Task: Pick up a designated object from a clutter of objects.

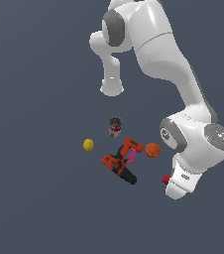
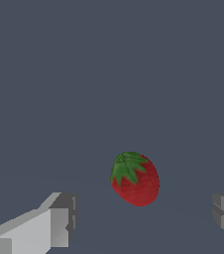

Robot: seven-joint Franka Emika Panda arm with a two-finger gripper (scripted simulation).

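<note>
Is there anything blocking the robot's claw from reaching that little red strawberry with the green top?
Nothing visible does. In the wrist view the small red strawberry lies on bare floor between the open gripper fingers, with no other object near it.

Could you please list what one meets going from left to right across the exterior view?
Lemon → can → drill → orange ball → strawberry, partly hidden by the arm's hand.
</note>
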